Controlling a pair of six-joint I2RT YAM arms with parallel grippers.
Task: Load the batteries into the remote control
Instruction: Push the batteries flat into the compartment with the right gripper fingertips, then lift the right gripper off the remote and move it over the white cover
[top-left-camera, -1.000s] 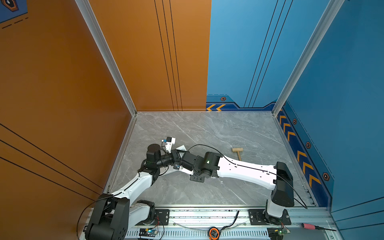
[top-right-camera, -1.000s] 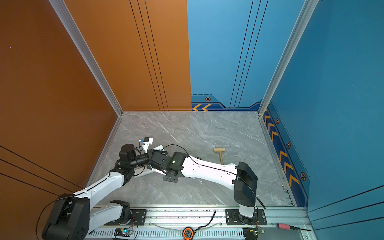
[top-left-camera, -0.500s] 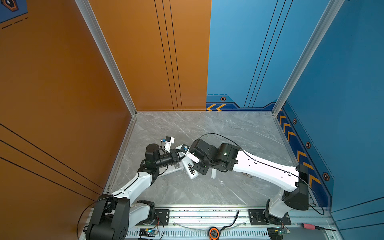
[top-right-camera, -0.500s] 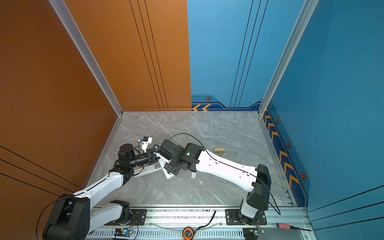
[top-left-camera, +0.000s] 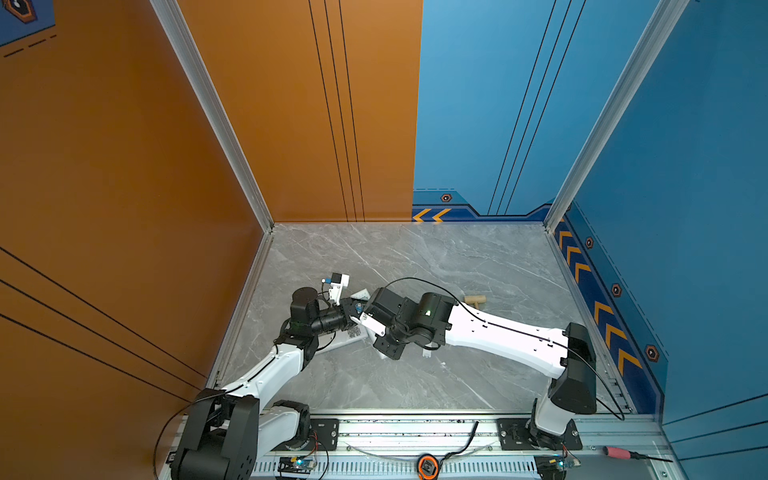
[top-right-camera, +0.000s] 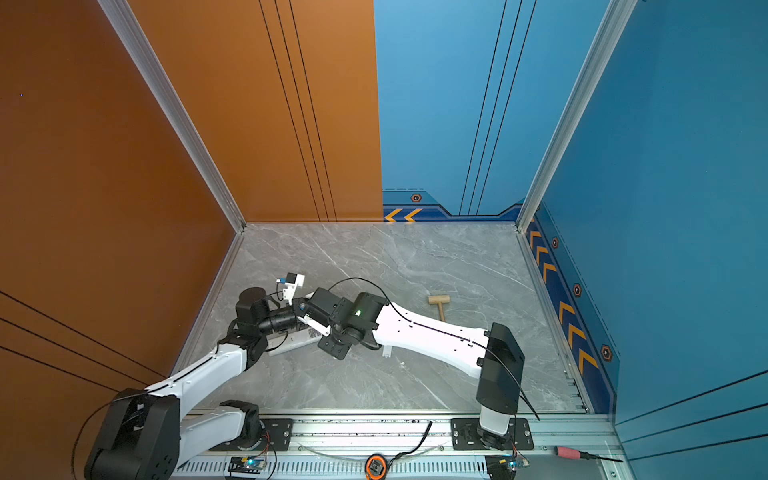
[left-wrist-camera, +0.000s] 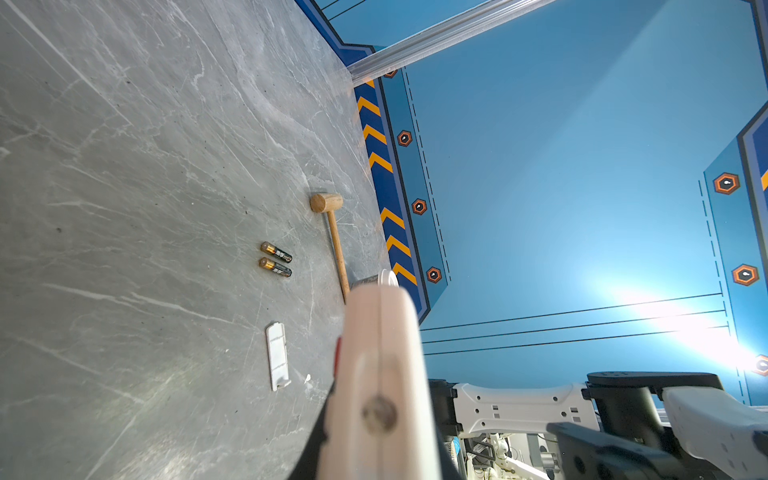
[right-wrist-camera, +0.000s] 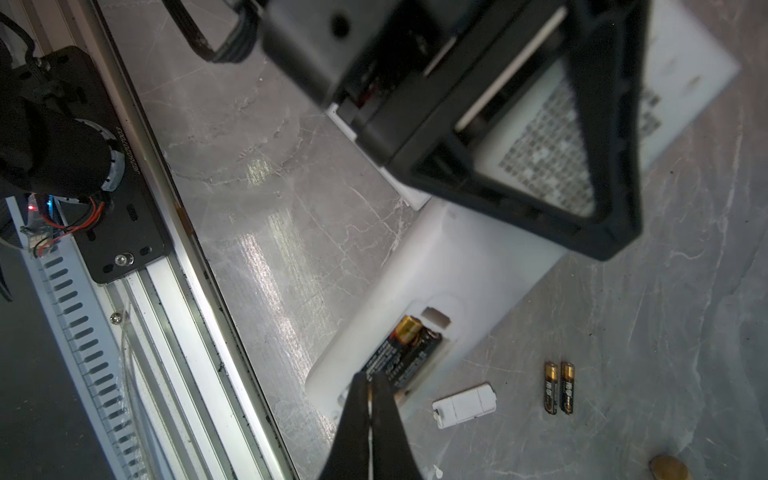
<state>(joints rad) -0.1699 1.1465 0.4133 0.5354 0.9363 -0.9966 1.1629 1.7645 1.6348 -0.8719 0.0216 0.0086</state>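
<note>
My right gripper (right-wrist-camera: 369, 379) is clenched: its 2 black fingers (right-wrist-camera: 355, 419) press together with only a hairline between them, and I see nothing pinched. The tips sit at one end of the remote's open bay (right-wrist-camera: 415, 353). They cover that end, so I cannot tell whether they touch the seated batteries (right-wrist-camera: 409, 351). Those 2 cells lie side by side in the bay, black-bodied, with 1 gold end showing.

The remote (right-wrist-camera: 457, 257) is smooth white plastic, rounded at the bay end, held up above the grey, veined, glossy table (right-wrist-camera: 270, 199) by my left gripper. Its other half is blurred and mostly hidden behind my left gripper (left-wrist-camera: 384, 291), which crosses it as a black triangular frame. A label (right-wrist-camera: 544, 166) of small dark squares shows through that frame. The left gripper's fingers (left-wrist-camera: 361, 374) are slightly apart, with the remote between them. On the left wrist view the remote fills the bottom centre, cream with a seam, and they pinch it.

On the table below the remote lies the cover (right-wrist-camera: 464, 405), a small white oblong. Near it are the 2 loose batteries (right-wrist-camera: 559, 386), parallel, gold ends the same way. The pale wooden mallet (left-wrist-camera: 332, 232) has a round head and a thin handle.

In both top views the arms hide the fingertips, bay and loose batteries. The right arm (top-left-camera: 498, 336) stretches low from 4 o'clock toward 10, and the left arm (top-left-camera: 270, 374) from 7 toward 1. Their wrists meet over the remote. From there the mallet lies at 3 o'clock and a sliver of cover at 4.
</note>
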